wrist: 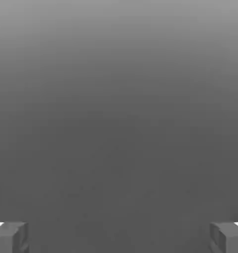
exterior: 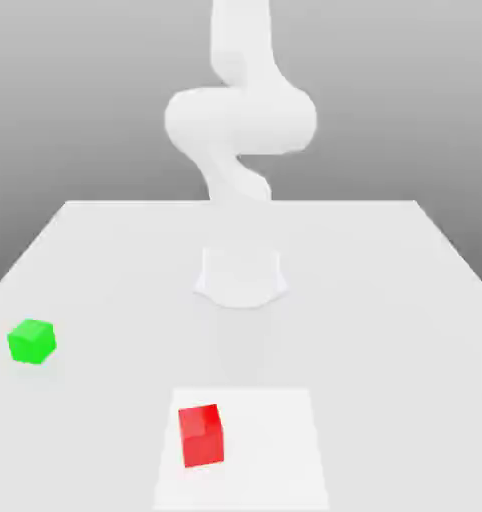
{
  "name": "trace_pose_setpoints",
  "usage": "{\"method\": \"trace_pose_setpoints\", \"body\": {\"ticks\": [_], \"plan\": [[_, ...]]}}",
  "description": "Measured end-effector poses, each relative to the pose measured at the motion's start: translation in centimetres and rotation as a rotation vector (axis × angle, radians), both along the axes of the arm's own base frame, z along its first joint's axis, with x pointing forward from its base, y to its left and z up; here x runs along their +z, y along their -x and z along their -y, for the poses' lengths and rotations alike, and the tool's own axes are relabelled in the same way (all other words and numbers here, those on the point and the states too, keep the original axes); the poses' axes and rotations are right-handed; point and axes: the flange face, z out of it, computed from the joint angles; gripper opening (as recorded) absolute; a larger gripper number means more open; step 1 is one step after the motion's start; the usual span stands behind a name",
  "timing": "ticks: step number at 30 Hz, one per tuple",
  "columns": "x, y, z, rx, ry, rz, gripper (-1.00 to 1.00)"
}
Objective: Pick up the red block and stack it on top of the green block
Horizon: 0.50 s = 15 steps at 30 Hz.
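On the exterior view's left, the green block [exterior: 32, 341] sits on the white surface [exterior: 385, 300], close to that side's edge and turned a little so that a corner faces the camera. It stands alone, with bare surface all around it.

Further toward the middle, and nearer the camera, the red block [exterior: 201, 435] rests flat on the surface, on a slightly brighter rectangular patch [exterior: 275, 450]. It lies in the patch's left part. The 2 blocks are well apart, the red one lower in the picture and to the right of the green one. Nothing touches either block.

At the centre, behind the red block, the arm [exterior: 240, 120] rises from its round base [exterior: 241, 277] and bends in an S-shape up past the top of the picture. It hangs well clear of both blocks.

In the hand view, the tool [wrist: 119, 237] has its 2 grey fingertips [wrist: 10, 237] spread wide, 1 at each lower corner, with a plain grey gradient between them. The tool is fully open and grips nothing.
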Motion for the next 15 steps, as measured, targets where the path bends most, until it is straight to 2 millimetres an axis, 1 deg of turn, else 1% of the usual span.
{"method": "trace_pose_setpoints", "body": {"ticks": [3, 7, 11, 15], "plan": [[-5.6, -3.3, 0.7, -0.117, -0.099, -0.092, 0.0], [-13.1, -6.3, 1.5, -0.281, -0.209, -0.209, 0.0], [-20.8, -8.0, 2.2, -0.458, -0.297, -0.32, 0.0], [-28.5, -8.2, 3.0, -0.649, -0.365, -0.425, 0.0]]}}
